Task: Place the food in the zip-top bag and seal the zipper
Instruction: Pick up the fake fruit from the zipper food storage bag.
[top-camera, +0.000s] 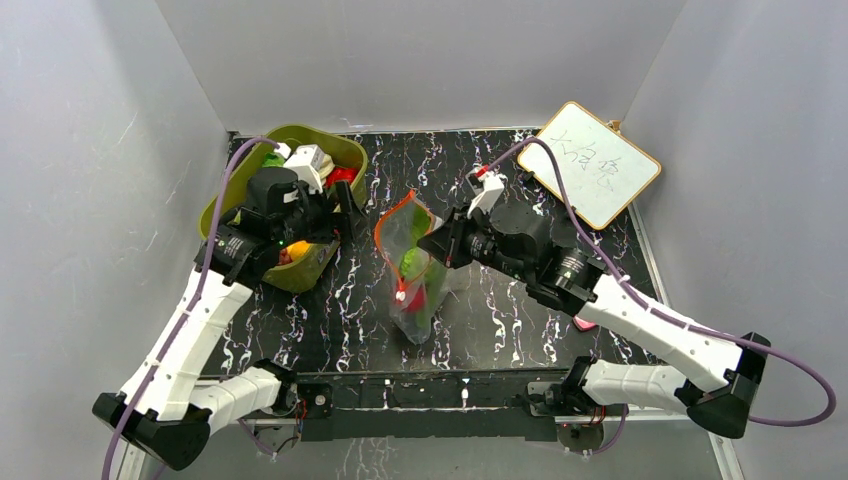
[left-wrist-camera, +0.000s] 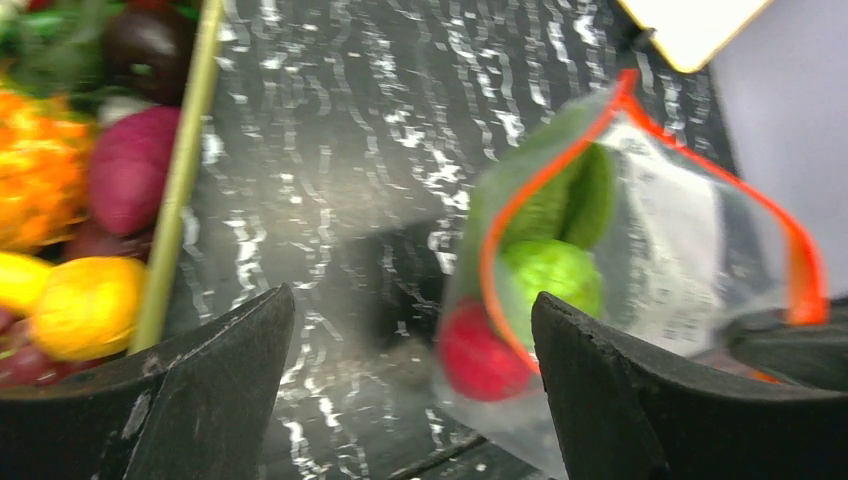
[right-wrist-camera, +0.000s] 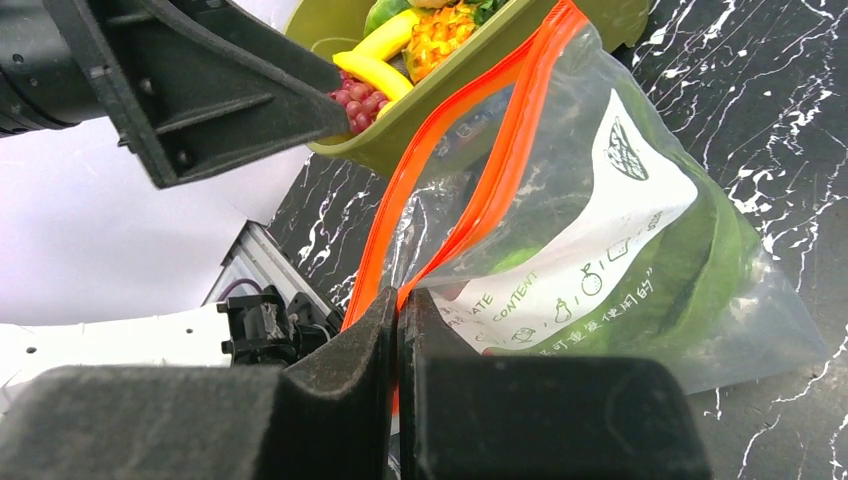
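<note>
The clear zip-top bag (top-camera: 412, 285) stands mid-table with its mouth open, the red-orange zipper (top-camera: 388, 222) forming a loop. Its white slider tab (top-camera: 401, 294) hangs at the near end. Inside the bag are a pale green cabbage (left-wrist-camera: 552, 276), a red round fruit (left-wrist-camera: 478, 356) and a long green leaf (left-wrist-camera: 578, 195). My right gripper (top-camera: 438, 243) is shut on the zipper strip (right-wrist-camera: 470, 150) at the mouth's right rim and holds it up. My left gripper (top-camera: 345, 213) is open and empty, just left of the bag's mouth by the tub's right rim. Its fingers (left-wrist-camera: 205, 385) frame bare table.
The olive-green tub (top-camera: 228, 195) at the back left holds more food: a yellow piece (left-wrist-camera: 88, 305), a magenta piece (left-wrist-camera: 130, 170), grapes (right-wrist-camera: 355, 100) and an orange piece (right-wrist-camera: 440, 28). A white wood-framed board (top-camera: 600, 163) leans at the back right. Grey walls enclose the table.
</note>
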